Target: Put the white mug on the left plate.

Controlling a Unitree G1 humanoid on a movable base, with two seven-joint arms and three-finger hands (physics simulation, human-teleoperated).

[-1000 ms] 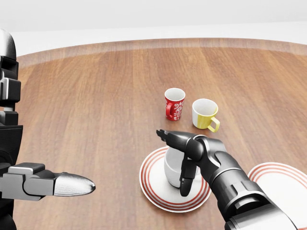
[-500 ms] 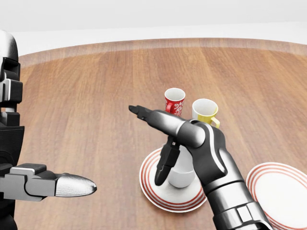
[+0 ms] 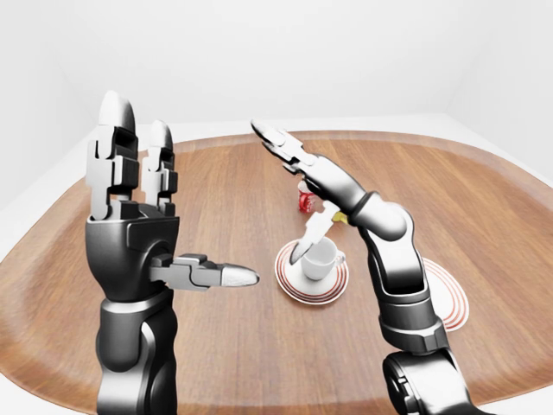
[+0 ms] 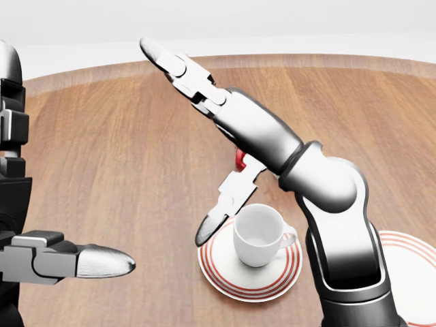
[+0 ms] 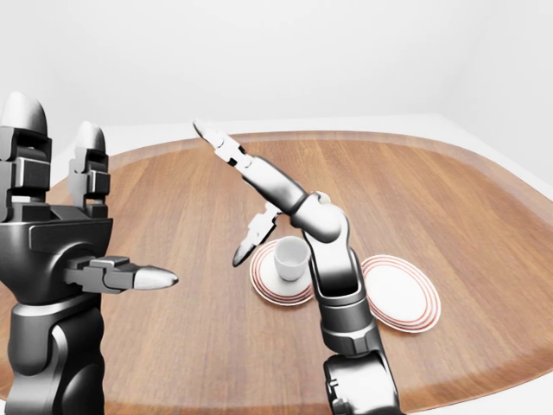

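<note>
The white mug stands upright on the left plate, a white plate with red rings, handle pointing right. My right hand is open and raised above and to the left of the mug. Its long fingers stretch toward the upper left, and its thumb hangs down just left of the mug without touching it. My left hand is held up at the left of the view, open and empty, well away from the plate.
A red patterned mug stands beyond the left plate, mostly hidden by my right arm, with a sliver of a yellow mug beside it. A second red-ringed plate lies to the right. The round wooden table surrounds them.
My right hand has let go of the white mug and risen up and to the left, fingers spread. The mug stays on the left plate. The left hand has not moved.
</note>
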